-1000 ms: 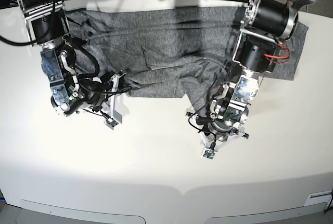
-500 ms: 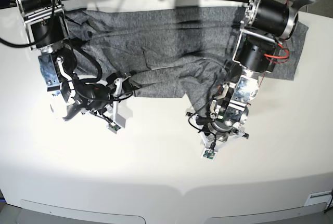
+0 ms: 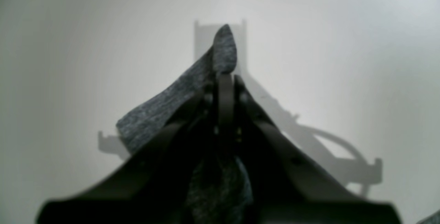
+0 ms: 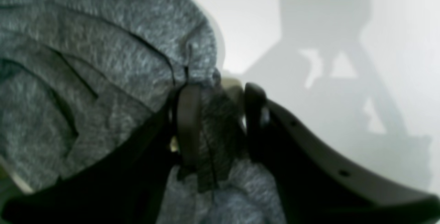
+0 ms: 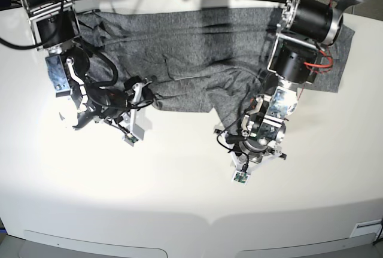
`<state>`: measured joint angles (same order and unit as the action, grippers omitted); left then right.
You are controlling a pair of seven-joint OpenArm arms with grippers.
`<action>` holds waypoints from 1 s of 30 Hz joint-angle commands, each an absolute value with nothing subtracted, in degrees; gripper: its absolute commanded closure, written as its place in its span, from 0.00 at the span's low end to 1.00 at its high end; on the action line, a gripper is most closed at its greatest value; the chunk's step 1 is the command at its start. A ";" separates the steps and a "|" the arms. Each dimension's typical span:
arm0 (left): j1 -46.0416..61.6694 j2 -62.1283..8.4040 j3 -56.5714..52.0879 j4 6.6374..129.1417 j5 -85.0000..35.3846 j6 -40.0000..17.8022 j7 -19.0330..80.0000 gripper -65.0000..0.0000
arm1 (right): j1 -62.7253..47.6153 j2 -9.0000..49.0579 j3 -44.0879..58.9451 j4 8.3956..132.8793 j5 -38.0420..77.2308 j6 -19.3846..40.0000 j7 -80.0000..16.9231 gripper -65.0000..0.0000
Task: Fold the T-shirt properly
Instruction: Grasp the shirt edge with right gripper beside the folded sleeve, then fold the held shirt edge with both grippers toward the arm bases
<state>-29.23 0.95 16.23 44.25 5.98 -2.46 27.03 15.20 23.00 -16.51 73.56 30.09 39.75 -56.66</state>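
While the T-shirt (image 5: 197, 48) lies spread along the far side of the white desk (image 5: 179, 198), wrinkled and not yet folded, both arms work its near hem. The left tool (image 3: 225, 76) has its jaws pressed together on a small tab of grey knit, which pokes out beyond the tips and trails back beneath them; the hold sits at the point where the hem dips toward the desk's middle, seemingly a corner taken for a fold. The right tool (image 4: 216, 114) stands partly spread, with a bunched ridge of the T-shirt's edge lying between its two fingers. The wrist picture is soft, so whether the fabric is truly clamped or merely sits in the gap cannot be told.

In the inspector's judgement the step in hand is securing two hem points, so that the near edge can be lifted evenly and carried over. The risk noted: the right hold looks unsettled, and thin knit may slip free if the lift begins before those jaws have closed
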 commanded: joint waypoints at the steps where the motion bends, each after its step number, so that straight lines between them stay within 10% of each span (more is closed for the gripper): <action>1: -30.63 0.91 16.23 44.77 5.98 -2.15 27.40 1.00 | 16.01 23.49 -16.21 74.22 29.69 40.00 -56.69 0.83; 3: -30.63 0.91 16.23 44.77 5.98 -2.15 27.81 1.00 | 16.08 23.49 -16.21 74.24 29.21 40.00 -56.58 1.00; 30: -25.67 -9.89 16.23 72.47 -0.16 -2.13 42.61 1.00 | 18.87 23.51 0.82 78.48 28.56 40.00 -57.14 1.00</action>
<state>-23.59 -9.93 16.45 71.13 -0.32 -2.35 44.21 17.41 22.79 0.40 77.41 27.79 39.75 -58.00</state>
